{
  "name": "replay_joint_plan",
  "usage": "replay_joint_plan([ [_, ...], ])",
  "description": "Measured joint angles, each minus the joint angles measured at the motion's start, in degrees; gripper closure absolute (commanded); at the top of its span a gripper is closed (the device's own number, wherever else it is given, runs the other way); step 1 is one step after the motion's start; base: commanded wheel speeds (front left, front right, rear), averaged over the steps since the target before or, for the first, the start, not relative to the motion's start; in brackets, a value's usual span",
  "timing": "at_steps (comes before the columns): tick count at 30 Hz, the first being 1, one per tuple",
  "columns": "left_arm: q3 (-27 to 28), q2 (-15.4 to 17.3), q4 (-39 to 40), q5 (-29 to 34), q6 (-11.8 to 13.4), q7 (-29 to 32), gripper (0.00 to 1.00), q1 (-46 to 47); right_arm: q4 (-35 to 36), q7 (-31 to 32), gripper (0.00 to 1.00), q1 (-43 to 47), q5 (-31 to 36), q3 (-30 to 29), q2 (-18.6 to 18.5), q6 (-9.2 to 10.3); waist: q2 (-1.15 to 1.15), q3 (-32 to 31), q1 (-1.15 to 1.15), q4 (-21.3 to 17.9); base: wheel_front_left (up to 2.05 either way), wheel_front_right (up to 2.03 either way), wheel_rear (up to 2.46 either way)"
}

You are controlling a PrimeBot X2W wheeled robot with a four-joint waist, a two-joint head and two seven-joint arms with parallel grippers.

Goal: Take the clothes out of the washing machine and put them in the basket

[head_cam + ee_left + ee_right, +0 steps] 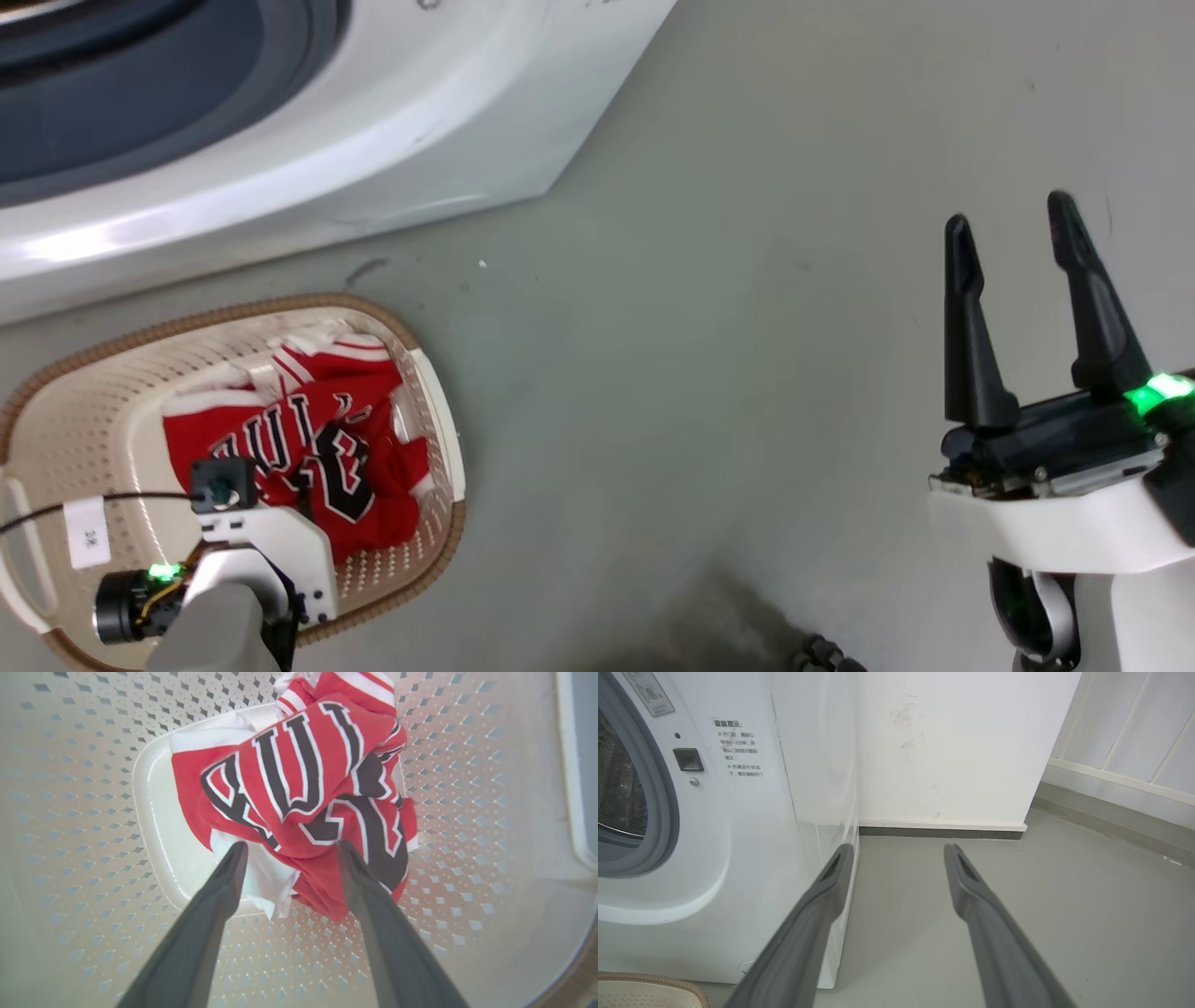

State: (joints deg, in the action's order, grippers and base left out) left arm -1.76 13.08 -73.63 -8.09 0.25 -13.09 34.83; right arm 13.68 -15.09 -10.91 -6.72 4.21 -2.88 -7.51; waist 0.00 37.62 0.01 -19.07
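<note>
left gripper (289, 851): my fingers spread, pointing down into the basket (70, 812), pinching nothing | clothes (299, 779): crumpled on the basket's bottom, beside the washing machine (373, 140) | right gripper (1013, 210): spread, over the floor (747, 373)

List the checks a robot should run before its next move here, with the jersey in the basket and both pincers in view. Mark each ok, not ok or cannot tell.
1. The red Bulls jersey lies inside the basket: ok.
2. The left pincer is open and not clamped on the jersey: ok.
3. Its fingers are free of the fabric before lifting: cannot tell, since the tips overlap the jersey's edge.
4. The right pincer is open and empty above the floor: ok.
5. The drum of the washing machine holds no more clothes: cannot tell, as most of it is out of view.
</note>
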Motion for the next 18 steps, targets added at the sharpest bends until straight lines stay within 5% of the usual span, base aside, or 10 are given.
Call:
replay_joint_plan([
  [6, -0.8, -2.3, 2.6, -0.2, -1.0, -1.8, 0.00, -4.5, -1.9, 0.0, 0.00, 3.2, 1.9, 0.4, 0.0, 0.00, 0.00, -6.5, 0.00, 1.2, 0.00, 0.00, 0.00],
  [18, 1.6, -5.3, 26.6, 0.4, 0.5, -2.0, 0.00, -21.9, -4.5, 0.0, 0.00, 11.6, 5.0, 0.5, 0.0, 0.00, 0.00, -22.8, -0.02, 5.7, 0.00, 0.00, 0.00],
])
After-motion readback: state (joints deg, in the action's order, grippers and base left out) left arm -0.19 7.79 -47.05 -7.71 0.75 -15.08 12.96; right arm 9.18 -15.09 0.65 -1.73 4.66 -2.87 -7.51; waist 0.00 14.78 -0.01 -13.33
